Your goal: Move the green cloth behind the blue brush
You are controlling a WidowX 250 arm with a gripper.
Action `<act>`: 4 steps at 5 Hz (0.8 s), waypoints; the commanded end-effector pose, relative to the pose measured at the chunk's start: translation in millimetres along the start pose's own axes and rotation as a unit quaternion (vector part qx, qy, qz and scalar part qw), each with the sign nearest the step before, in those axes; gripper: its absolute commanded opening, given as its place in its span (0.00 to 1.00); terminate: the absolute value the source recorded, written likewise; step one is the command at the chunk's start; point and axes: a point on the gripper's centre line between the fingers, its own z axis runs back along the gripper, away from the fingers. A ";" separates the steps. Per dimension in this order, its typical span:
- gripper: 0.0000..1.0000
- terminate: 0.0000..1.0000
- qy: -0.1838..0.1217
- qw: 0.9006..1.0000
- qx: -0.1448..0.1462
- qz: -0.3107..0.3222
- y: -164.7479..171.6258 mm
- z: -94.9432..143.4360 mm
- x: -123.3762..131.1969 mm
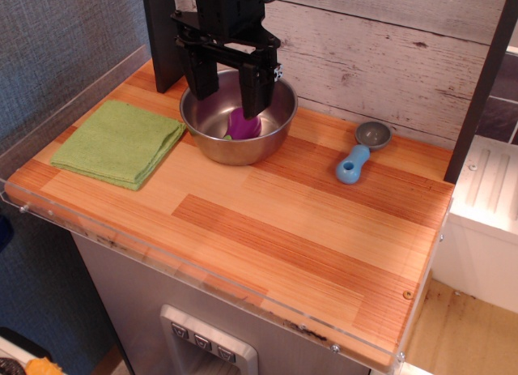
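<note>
Here the gripper hangs wide open, holding nothing, over the steel bowl, beside the folded, textured green cloth.

Wooden tabletop, striped light/dark planks, clear plastic lip along front & right edges. Green cloth lies flat, folded, near left edge. Steel bowl sits at back edge, left of centre, just beside cloth's right corner. Blue brush rests twd back-right corner, grey head nearest the back edge, handle pointing to the front.
</note>
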 end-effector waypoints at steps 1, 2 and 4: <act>1.00 0.00 0.000 1.000 0.000 0.000 0.0 0.0 0.0; 1.00 0.00 0.011 1.000 0.002 0.014 29.0 2.6 -10.6; 1.00 0.00 -0.003 0.997 0.036 0.072 87.8 26.5 -44.0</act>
